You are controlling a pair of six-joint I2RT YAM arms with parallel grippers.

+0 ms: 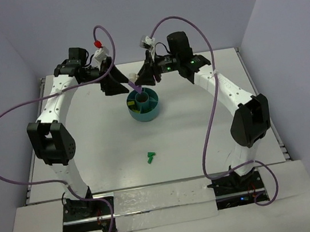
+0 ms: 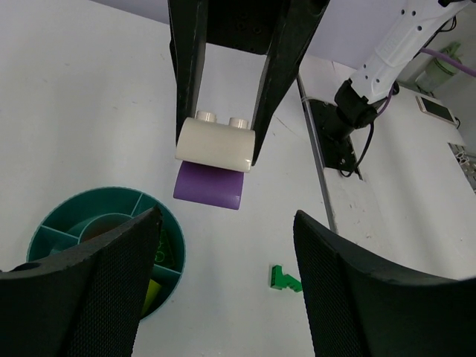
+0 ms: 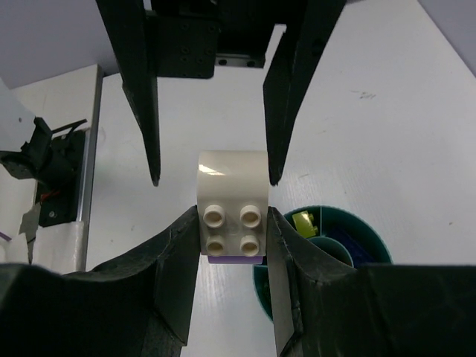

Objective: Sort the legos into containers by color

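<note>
A purple-and-white lego (image 1: 137, 87) hangs in the air high above the teal bowl (image 1: 147, 116), with my right gripper (image 3: 232, 219) shut on its white studded half (image 3: 232, 201). My left gripper (image 2: 225, 223) faces it from the other side, open. Its fingers (image 3: 146, 111) straddle the brick's far end without clamping it. In the left wrist view the lego (image 2: 212, 160) shows white on top and purple below. A small green lego (image 1: 151, 157) lies alone on the table in front of the bowl, also seen as the green lego (image 2: 285, 278) between my left fingers' view.
The bowl's compartments (image 3: 355, 217) hold a lime-green bit (image 3: 303, 220) and a dark piece; the bowl (image 2: 111, 192) also shows green and yellowish bits. Purple cables loop over both arms. Walls enclose the white table on three sides.
</note>
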